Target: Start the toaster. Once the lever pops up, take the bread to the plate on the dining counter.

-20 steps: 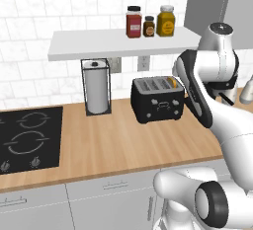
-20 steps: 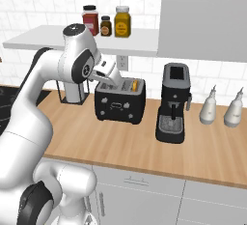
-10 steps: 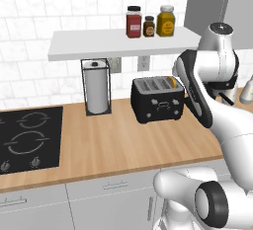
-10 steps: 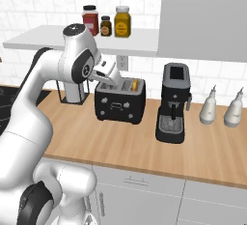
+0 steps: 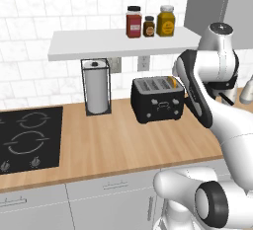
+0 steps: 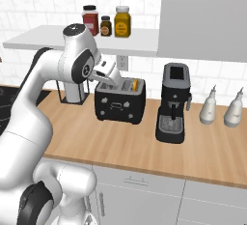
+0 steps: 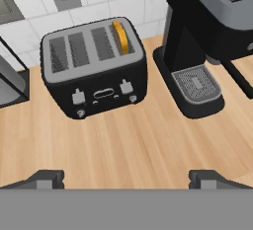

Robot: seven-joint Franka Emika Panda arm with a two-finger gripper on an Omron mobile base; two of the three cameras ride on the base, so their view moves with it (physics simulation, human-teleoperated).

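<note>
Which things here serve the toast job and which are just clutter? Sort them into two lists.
For the job:
toaster
bread, standing in the toaster's slot nearest the coffee machine
tool, open, hovering in front of the toaster

Just lying about:
coffee machine
paper towel roll
three jars on the shelf
two white bottles
stove

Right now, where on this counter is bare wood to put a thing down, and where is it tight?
Bare wood lies in front of the toaster and coffee machine, toward the open claw. More lies between the stovetop and the toaster, in front of the paper towel holder. It is tight between toaster and coffee machine, a narrow gap.
</note>
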